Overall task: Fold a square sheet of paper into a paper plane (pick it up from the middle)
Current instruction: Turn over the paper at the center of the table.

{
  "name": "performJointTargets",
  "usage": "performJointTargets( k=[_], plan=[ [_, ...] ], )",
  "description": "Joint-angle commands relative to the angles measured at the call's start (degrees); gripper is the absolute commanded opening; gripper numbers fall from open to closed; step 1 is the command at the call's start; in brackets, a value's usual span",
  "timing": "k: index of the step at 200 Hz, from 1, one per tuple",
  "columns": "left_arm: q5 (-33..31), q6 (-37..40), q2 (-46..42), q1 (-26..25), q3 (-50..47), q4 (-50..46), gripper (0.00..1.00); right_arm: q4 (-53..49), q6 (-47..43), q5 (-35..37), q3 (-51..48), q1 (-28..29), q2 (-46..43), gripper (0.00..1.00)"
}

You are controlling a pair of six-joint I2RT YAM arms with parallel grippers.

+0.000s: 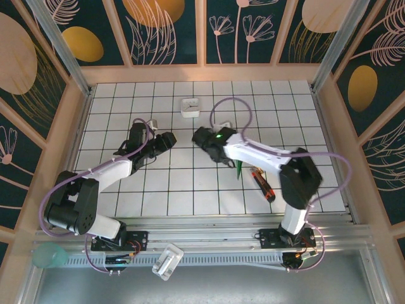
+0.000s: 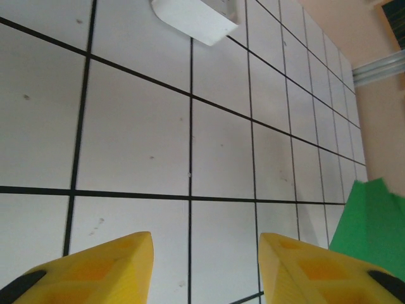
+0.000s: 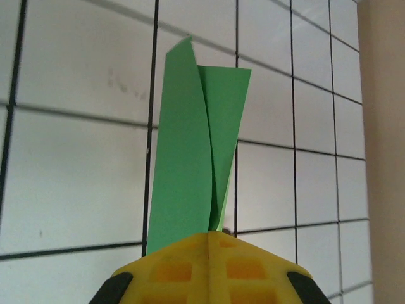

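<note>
The square sheet of paper (image 3: 190, 145) is bright green and folded into a narrow, upright shape with two long flaps. My right gripper (image 3: 212, 235) is shut on its lower end, with the yellow jaws pressed together. From above, the paper (image 1: 239, 170) is a thin green sliver under the right forearm. In the left wrist view, a corner of the paper (image 2: 370, 221) shows at the right edge. My left gripper (image 2: 205, 244) is open over bare tiles with nothing between its yellow fingers. It (image 1: 168, 140) hovers left of the right wrist, a short way apart from it.
A small white box (image 1: 188, 106) sits on the tiled table (image 1: 126, 190) at the back centre and appears again (image 2: 193, 19) ahead of the left gripper. A red-and-black utility knife (image 1: 261, 183) lies beside the right arm. Wooden walls enclose the table.
</note>
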Motion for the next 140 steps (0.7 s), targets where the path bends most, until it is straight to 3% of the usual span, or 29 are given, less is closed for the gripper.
performJointTargets(
  k=[1,52,78,107,140],
  plan=[
    [-3.28,1.83,0.7,1.37,-0.19,-1.35,0.49,-9.96,6.55,5.64,4.43,3.36,5.98,0.0],
    [-6.08,3.12,1.96,5.43,-1.26,-0.42,0.5,0.26,2.73,-3.92,12.51,9.37,17.64,0.0],
    [-6.01,3.39,1.46,5.85,-1.67,-0.77,0.51,8.19,0.11,-10.8,14.17,9.66,18.84,0.14],
    [-1.77,1.23,0.17,5.8,-3.44,0.3,0.51,18.24,-1.6,-18.12,10.08,8.54,12.01,0.25],
    [4.41,-6.07,-2.1,1.29,-7.93,6.32,0.51,38.47,-2.02,-38.3,-8.46,1.93,-5.81,0.34]
  ],
)
